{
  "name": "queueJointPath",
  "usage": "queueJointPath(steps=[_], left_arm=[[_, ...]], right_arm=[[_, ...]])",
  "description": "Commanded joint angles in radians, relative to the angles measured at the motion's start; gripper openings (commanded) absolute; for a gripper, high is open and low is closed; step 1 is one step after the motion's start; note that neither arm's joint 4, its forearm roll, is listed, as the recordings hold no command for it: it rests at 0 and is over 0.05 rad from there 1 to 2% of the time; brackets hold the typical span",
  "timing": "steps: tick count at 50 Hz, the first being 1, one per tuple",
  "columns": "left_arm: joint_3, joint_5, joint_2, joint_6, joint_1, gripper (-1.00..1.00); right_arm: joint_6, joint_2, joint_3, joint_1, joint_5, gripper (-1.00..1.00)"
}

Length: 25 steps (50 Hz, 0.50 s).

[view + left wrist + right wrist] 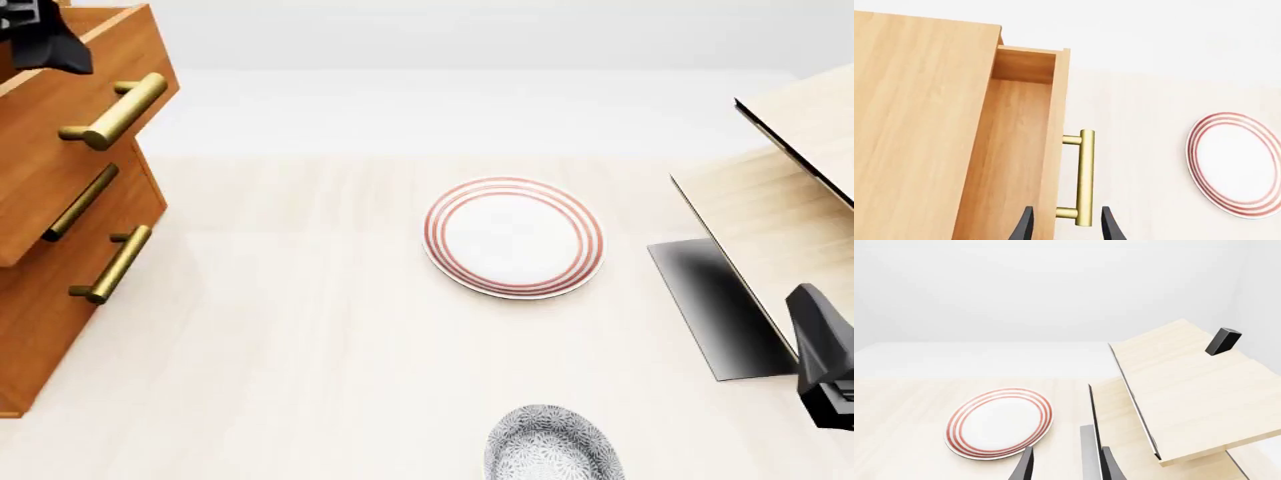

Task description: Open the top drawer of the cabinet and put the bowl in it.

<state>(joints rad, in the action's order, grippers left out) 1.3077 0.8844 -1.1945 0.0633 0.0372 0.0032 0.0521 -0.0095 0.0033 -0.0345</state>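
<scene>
The orange-brown cabinet (40, 340) stands at the table's left edge. Its top drawer (134, 55) is pulled partly out, and its inside (1017, 150) looks bare. My left gripper (1067, 227) is open, its two dark fingers either side of one end of the brass bar handle (1085, 175) without closing on it. From the front that gripper (47, 45) sits above the drawer. The speckled grey-and-white bowl (554, 445) rests at the near table edge, partly cut off. My right gripper (1067, 467) is open and empty at the far right (821, 360), well away from the bowl.
A white plate with red rings (514, 238) lies mid-table between cabinet and right arm. A pale light-wood structure (787, 190) with a dark base panel (714, 310) fills the right side. The two lower drawers, handles (107, 265), are closed.
</scene>
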Motion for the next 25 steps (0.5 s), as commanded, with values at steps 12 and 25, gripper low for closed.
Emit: queueJointPath(steps=[12, 25], left_arm=[[-0.056, -0.052, -0.028, 0.001, -0.016, 1.0], [-0.033, -0.058, -0.06, -0.006, -0.044, 1.0]], right_arm=[[-0.001, -0.002, 0.002, -0.001, -0.002, 1.0], [-0.001, -0.001, 0.002, -0.001, -0.002, 1.0]])
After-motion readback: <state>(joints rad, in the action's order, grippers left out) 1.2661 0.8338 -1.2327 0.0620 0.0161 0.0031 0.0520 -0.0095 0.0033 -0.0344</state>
